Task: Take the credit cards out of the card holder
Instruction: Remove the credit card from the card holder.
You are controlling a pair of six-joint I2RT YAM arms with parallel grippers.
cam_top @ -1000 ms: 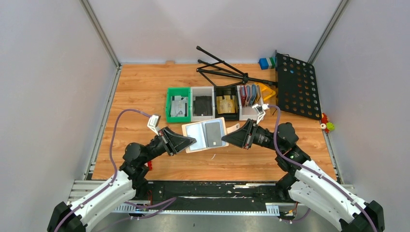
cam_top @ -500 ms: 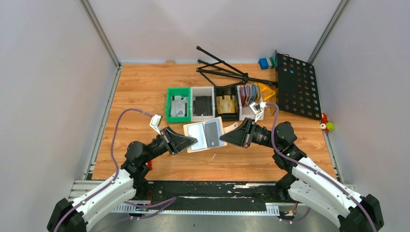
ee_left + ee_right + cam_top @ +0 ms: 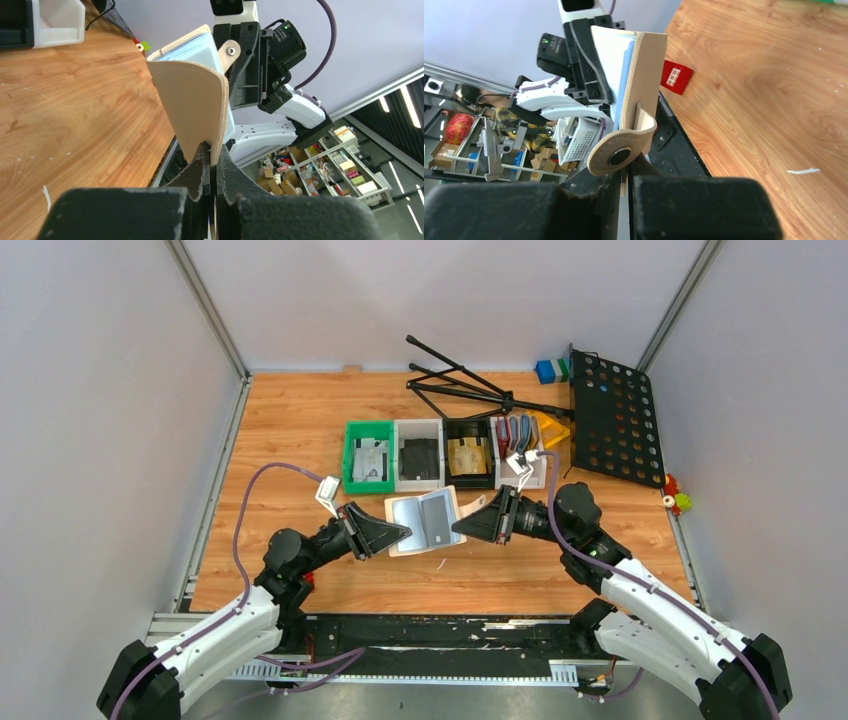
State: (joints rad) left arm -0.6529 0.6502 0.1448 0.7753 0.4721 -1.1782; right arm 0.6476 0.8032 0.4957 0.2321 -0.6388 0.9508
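Observation:
The card holder [image 3: 424, 521], pale grey-blue inside with a tan outer face, is held open above the table between both grippers. A dark grey credit card [image 3: 437, 516] sits in its right half. My left gripper [image 3: 403, 533] is shut on the holder's left edge; the left wrist view shows the tan outer face [image 3: 192, 107] pinched between the jaws [image 3: 213, 160]. My right gripper [image 3: 458, 527] is shut on the holder's right edge, beside the closing tab [image 3: 620, 152] with its snap. The holder [image 3: 644, 80] bows slightly between them.
Behind the holder stands a row of bins: green [image 3: 368, 457], white [image 3: 420, 454], black [image 3: 468, 452], and a white one with upright wallets [image 3: 517, 440]. A folded black stand [image 3: 470, 385] and perforated black panel [image 3: 615, 418] lie at the back right.
Both grippers have moved slightly towards each other with the holder, which now bows a little. The right arm has shifted left.

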